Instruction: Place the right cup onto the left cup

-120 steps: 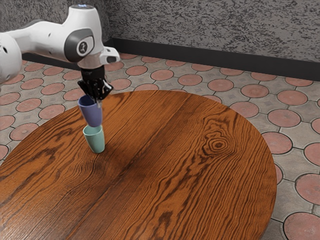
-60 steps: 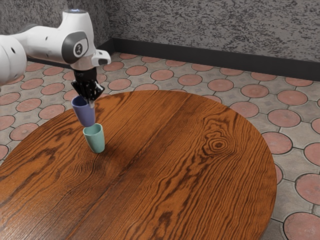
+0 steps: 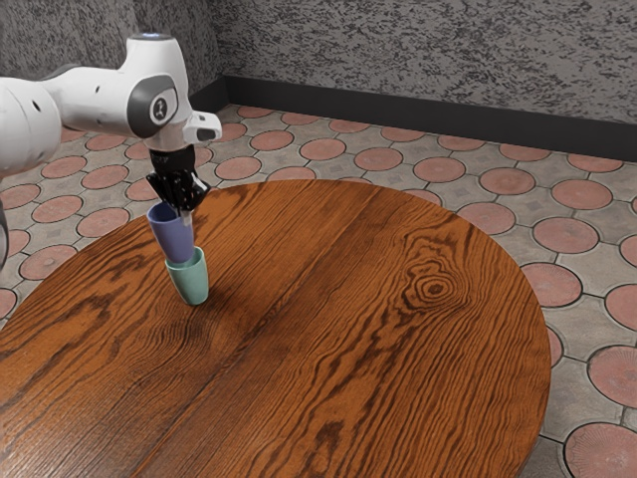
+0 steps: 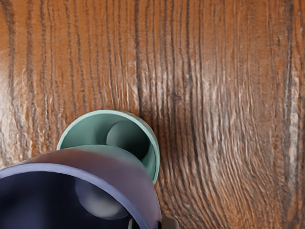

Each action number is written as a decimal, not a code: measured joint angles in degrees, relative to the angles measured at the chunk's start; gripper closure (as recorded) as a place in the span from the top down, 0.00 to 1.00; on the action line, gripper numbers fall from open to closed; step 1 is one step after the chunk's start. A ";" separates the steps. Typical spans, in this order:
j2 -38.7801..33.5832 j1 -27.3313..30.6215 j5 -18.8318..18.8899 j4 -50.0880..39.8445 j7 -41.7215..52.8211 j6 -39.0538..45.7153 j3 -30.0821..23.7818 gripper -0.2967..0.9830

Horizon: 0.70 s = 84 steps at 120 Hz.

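Mottled grey walls [image 3: 428,60] are rising behind the scene, with a dark, smooth baseboard [image 3: 398,123] running along their foot. Grey paving set with round, reddish-pink tiles [image 3: 565,235] is spreading around a round, reddish-brown wooden tabletop [image 3: 388,339], whose dark grain is curling about a knot toward the exterior view's right. A white robot arm [image 3: 100,102] with grey joint covers is reaching in from the exterior view's left, its black two-finger gripper [image 3: 185,213] pointing down near the table's far edge.

The gripper is gripping a tapered, violet-blue cup [image 3: 174,241] by the rim, its fingers [image 4: 169,223] closing on the cup's wall from inside and outside. That cup is hanging above the tabletop, its wide mouth facing up and its narrower base pointing down. Just under it, a tapered, pale mint-green cup [image 3: 190,282] is standing upright on the tabletop, its mouth also facing up.

In the wrist view, the violet-blue cup is covering part of the green cup's mouth, while the rest of that mouth is lying open, showing a shaded, round bottom inside. The two cups are overlapping in both views; whether the upper cup's base is touching or entering the lower one, I cannot tell.
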 joint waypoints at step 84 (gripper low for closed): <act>1.59 0.79 -2.53 0.13 2.23 0.57 -0.40 0.52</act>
